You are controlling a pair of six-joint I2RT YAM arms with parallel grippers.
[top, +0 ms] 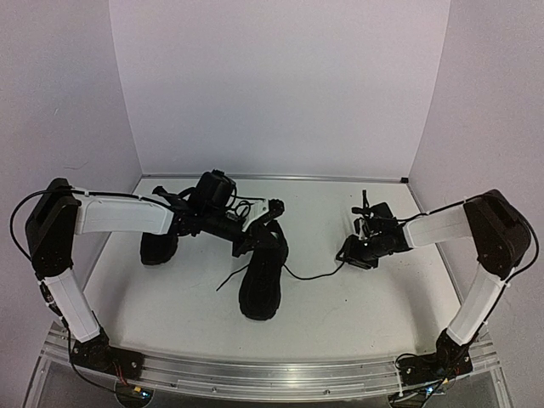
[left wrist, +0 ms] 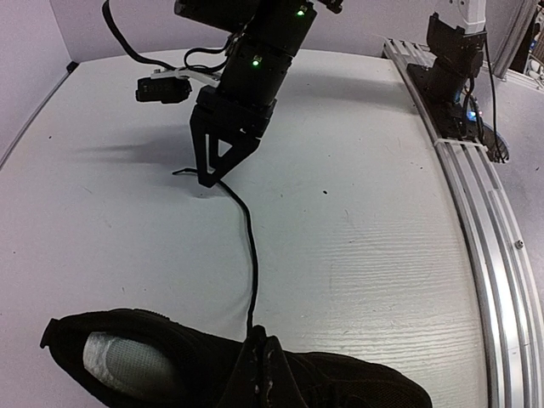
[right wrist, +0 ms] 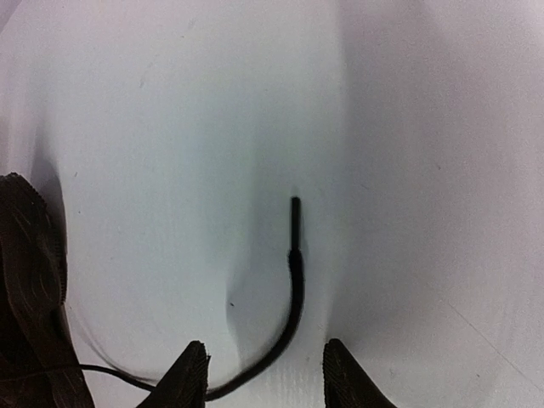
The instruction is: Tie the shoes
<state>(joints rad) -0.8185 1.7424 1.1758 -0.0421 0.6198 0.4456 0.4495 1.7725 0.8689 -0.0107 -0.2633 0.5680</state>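
One black shoe lies mid-table, toe toward me; it also fills the bottom of the left wrist view. The other shoe sits at the left, partly under my left arm. My left gripper is shut, its tips right over the nearer shoe's top. A thin black lace runs from behind those tips across the table to my right gripper. The right gripper is open low over the table, the lace end lying between its fingers, untouched.
An aluminium rail runs along the near table edge, with the right arm's base on it. White walls close in the back and both sides. The shoe's edge shows at the left of the right wrist view.
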